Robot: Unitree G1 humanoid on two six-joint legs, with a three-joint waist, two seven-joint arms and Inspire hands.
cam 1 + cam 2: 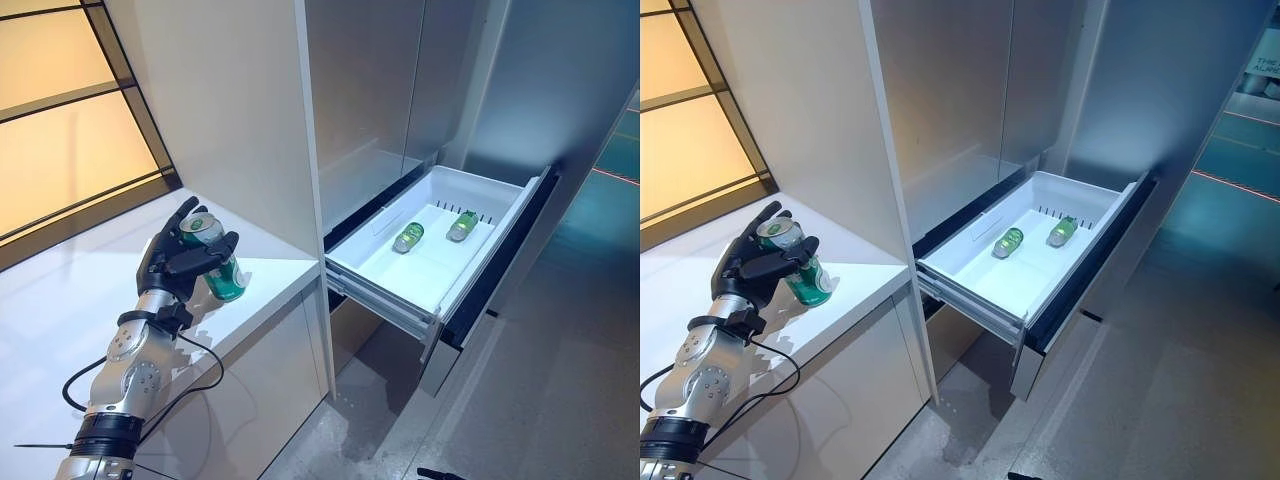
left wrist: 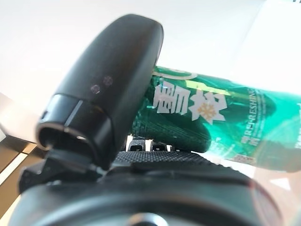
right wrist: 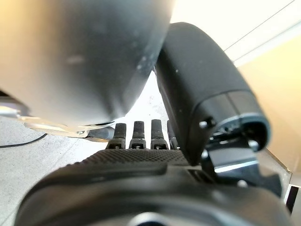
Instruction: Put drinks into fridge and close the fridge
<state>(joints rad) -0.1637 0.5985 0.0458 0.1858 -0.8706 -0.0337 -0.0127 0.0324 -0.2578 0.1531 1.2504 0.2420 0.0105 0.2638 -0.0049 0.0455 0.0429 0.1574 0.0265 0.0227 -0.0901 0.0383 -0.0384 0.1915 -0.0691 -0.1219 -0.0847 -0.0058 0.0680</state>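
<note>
My left hand [image 1: 172,262] is open around a green can [image 1: 226,277] over the white counter [image 1: 270,270], left of the fridge. The can is roughly upright, with its silver top showing between the fingers. In the left wrist view the thumb [image 2: 106,89] lies across the can [image 2: 225,117]. The fridge's white drawer [image 1: 470,186] is pulled out at the right, and green cans [image 1: 408,237] lie on their sides in its far part. My right hand [image 3: 207,103] hangs low over the floor, with its fingers relaxed and nothing in it.
A tall white cabinet wall [image 1: 250,110] stands between the counter and the fridge. The drawer's dark front [image 1: 500,280] juts out over the grey floor [image 1: 560,400]. A window [image 1: 60,120] lies behind the counter at the left.
</note>
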